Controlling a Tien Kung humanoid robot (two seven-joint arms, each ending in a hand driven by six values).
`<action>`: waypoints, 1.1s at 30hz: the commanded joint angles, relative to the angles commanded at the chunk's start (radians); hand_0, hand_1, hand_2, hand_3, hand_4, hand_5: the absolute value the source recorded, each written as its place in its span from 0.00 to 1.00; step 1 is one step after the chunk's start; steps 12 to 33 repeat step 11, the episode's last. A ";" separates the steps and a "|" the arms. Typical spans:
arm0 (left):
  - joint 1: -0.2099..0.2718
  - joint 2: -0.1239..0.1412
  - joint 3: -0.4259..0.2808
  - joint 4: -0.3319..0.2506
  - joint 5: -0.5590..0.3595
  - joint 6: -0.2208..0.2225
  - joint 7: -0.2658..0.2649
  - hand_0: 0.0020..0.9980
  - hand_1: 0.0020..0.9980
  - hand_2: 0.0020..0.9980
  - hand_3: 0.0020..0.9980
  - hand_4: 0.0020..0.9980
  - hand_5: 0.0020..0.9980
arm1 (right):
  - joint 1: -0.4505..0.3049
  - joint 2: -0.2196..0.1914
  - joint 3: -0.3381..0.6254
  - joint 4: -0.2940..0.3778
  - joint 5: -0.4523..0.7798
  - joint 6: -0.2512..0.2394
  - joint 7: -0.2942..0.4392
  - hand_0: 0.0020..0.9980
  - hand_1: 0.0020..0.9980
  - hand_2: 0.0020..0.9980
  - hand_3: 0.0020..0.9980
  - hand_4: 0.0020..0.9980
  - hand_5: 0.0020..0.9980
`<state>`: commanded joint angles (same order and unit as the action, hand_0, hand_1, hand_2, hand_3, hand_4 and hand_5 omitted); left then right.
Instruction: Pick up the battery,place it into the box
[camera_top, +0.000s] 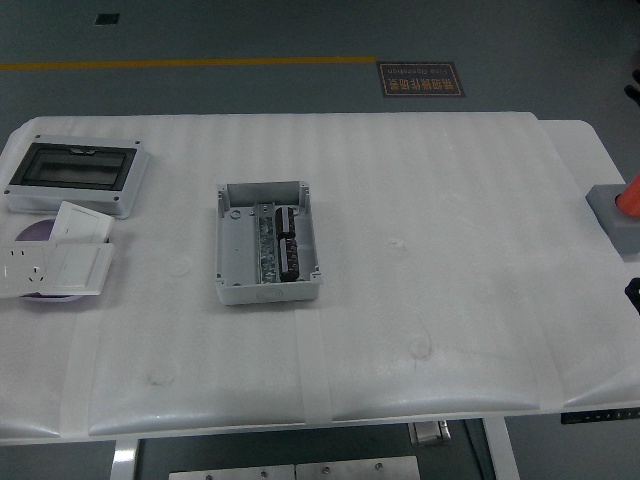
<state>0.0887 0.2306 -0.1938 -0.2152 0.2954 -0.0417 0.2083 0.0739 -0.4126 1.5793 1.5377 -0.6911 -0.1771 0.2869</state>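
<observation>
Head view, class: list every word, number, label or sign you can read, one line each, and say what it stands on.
Floor sign: dark plaque with rows of pale print, too blurred to read.
Wall socket plate: no print can be made out.
Open grey box: no label can be made out.
Lid with dark window: no readable text.

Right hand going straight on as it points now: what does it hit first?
Only a sliver of the right hand shows, heading unclear. If leftward, the table looks free up to the open grey box; height unclear.
</observation>
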 joint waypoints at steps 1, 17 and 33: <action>0.000 -0.001 0.000 0.000 0.000 0.000 0.000 0.68 0.69 0.62 0.68 0.68 0.34 | 0.000 0.001 0.001 0.000 0.003 0.000 0.001 0.77 0.73 0.78 0.75 0.90 0.86; 0.003 -0.009 -0.004 0.002 -0.007 -0.001 0.000 0.68 0.69 0.62 0.68 0.68 0.34 | -0.001 0.004 0.019 0.003 0.000 -0.004 0.001 0.76 0.73 0.77 0.75 0.89 0.85; 0.003 -0.009 -0.004 0.002 -0.007 -0.001 0.000 0.68 0.69 0.62 0.68 0.68 0.34 | -0.001 0.004 0.019 0.003 0.000 -0.004 0.001 0.76 0.73 0.77 0.75 0.89 0.85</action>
